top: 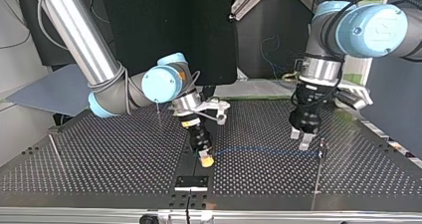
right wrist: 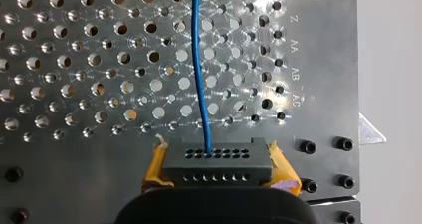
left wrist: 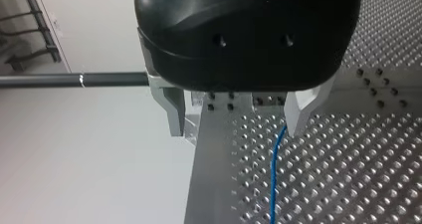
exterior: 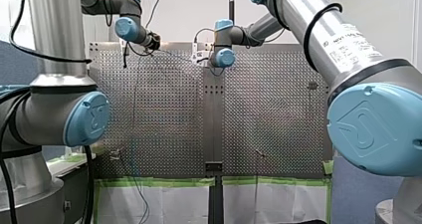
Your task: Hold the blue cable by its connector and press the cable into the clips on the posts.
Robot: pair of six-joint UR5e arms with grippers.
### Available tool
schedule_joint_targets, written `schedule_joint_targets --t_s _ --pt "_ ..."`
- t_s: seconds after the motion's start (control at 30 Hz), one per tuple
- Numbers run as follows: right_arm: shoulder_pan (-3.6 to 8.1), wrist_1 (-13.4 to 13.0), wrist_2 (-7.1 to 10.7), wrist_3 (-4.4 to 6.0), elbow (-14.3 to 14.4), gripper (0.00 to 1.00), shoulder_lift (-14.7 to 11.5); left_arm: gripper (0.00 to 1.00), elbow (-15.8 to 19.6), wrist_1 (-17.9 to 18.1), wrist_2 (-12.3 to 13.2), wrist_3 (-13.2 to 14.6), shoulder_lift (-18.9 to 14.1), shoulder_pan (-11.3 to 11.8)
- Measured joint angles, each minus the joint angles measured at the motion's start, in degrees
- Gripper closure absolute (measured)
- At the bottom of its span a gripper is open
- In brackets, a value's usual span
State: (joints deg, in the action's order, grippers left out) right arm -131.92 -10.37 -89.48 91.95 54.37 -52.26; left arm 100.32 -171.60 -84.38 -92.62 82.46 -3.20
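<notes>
In the right wrist view my right gripper [right wrist: 215,147] is shut on a black connector [right wrist: 218,165], held between its yellow pads [right wrist: 155,164]. The thin blue cable [right wrist: 199,69] leaves the connector and runs ahead over the perforated plate. In the top view that cable [top: 259,149] lies low across the table from my right gripper [top: 205,160] toward a thin post [top: 322,149]. My left gripper [top: 299,139] hovers over the cable's far part, open. In the left wrist view its metal fingers [left wrist: 301,112] stand apart, holding nothing, and the blue cable [left wrist: 273,176] passes just under one fingertip.
Another thin post [top: 158,112] stands behind my right arm, and a third [top: 53,147] near the top view's left edge. A black bracket [top: 191,182] sits at the table's near edge. A dark rod [left wrist: 74,79] crosses beside my left gripper.
</notes>
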Motion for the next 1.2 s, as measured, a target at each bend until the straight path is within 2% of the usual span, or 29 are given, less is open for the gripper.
schedule_joint_targets --t_s 0.27,0.5,0.7,0.87,1.2 --pt "0.06 0.01 0.01 0.01 0.0 1.0 0.01 0.02 -0.77 -0.29 -4.06 2.77 3.1 -0.74" --pt "0.09 -0.01 0.07 0.0 0.0 1.0 0.01 0.02 -2.91 0.12 -6.7 3.06 4.4 -1.54" --pt "0.06 0.01 0.09 0.0 0.0 1.0 0.06 0.02 -5.65 -0.3 -8.38 3.46 7.08 -2.99" --pt "-0.02 0.05 0.09 0.0 0.0 1.0 0.08 0.02 -6.47 0.51 -10.46 3.8 9.3 -3.79" --pt "-0.29 0.2 0.09 0.0 0.0 1.0 0.08 0.02 -7.3 2.19 -13.38 3.65 9.83 -3.94"
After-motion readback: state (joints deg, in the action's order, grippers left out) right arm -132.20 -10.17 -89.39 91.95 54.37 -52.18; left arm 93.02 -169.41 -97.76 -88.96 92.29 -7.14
